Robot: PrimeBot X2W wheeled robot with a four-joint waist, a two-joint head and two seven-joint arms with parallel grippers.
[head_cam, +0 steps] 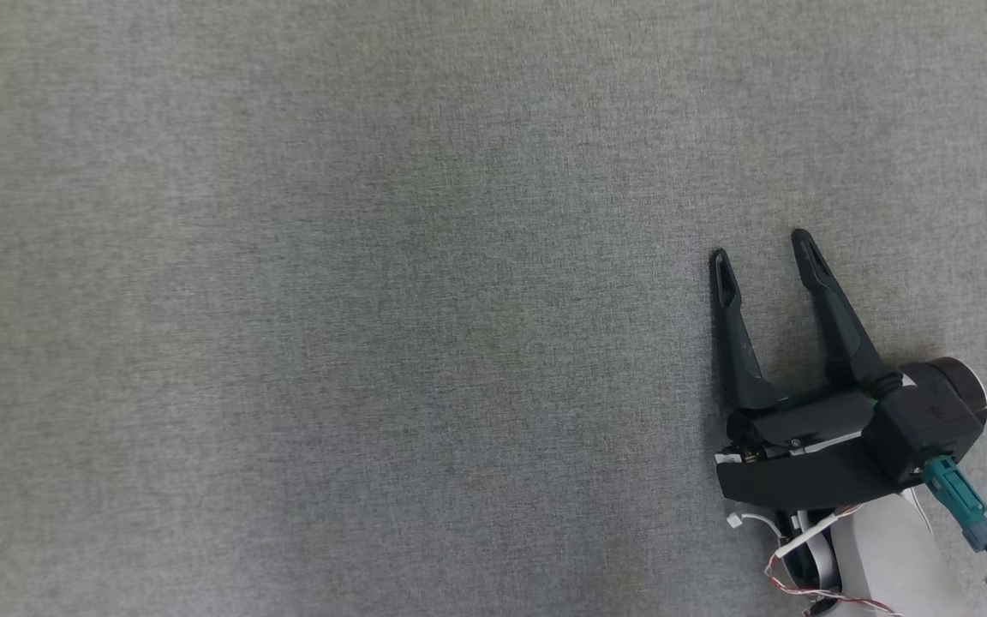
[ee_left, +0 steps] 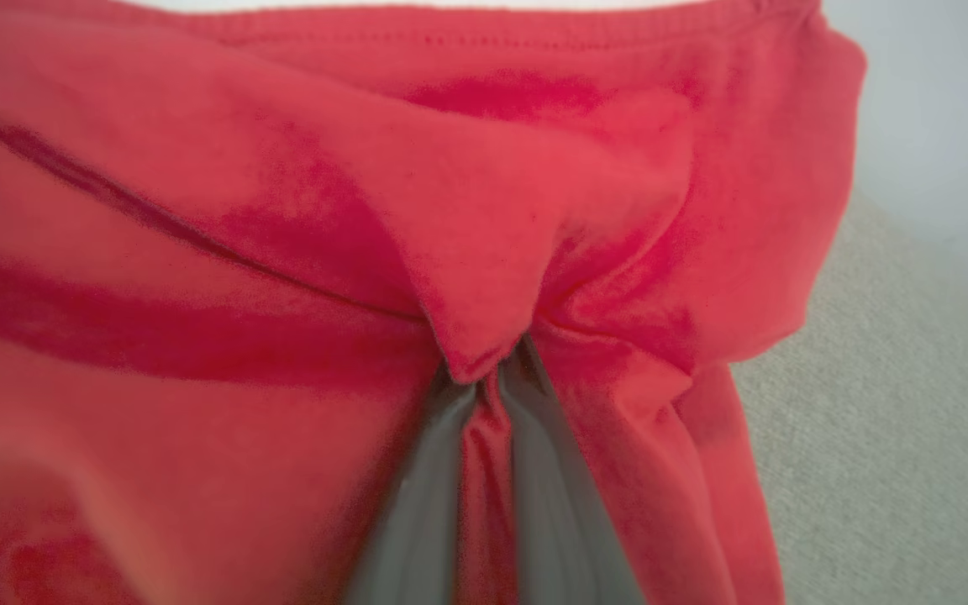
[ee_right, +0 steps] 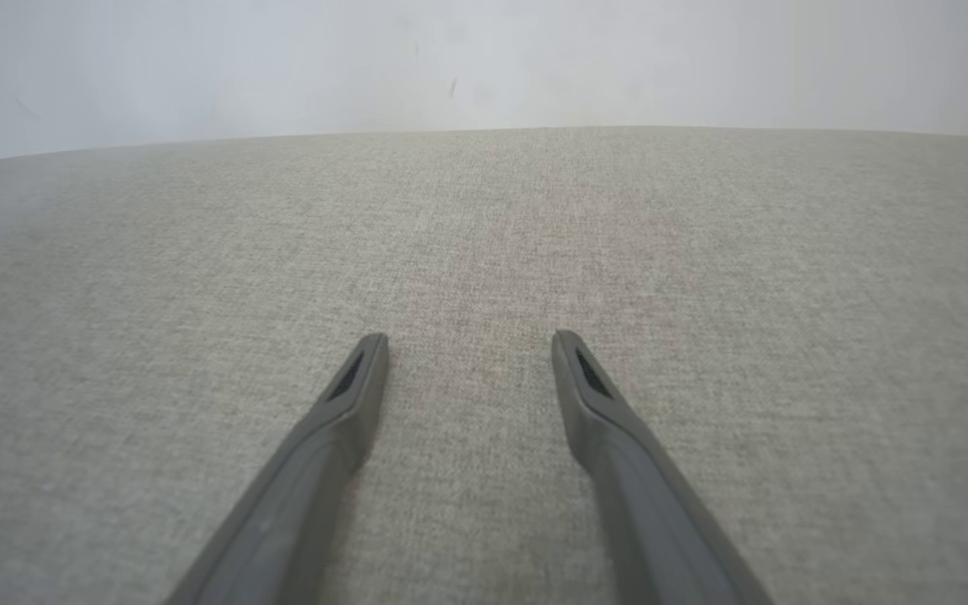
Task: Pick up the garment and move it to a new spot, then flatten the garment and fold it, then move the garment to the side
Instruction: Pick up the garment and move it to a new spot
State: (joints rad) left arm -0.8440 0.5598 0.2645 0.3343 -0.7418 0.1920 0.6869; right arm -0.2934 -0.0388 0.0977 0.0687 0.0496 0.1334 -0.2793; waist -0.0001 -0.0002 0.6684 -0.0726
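Left hand (ee_left: pixel 488 395) is clamped on the red garment (ee_left: pixel 282 210): a fold is pinched right between its two fingers, and the rest is bunched up ahead of it and spilling down both sides. The grey table (ee_left: pixel 870 437) peeks out just to its right. On the other arm, the right hand (head_cam: pixel 761 248) sits low over the table, fingers spread wide apart.

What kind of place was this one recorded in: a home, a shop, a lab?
Probably a plain test room or lab, not a home: a wide work surface covered in grey woven cloth, a bare white wall behind it, and a red garment as the thing handled.
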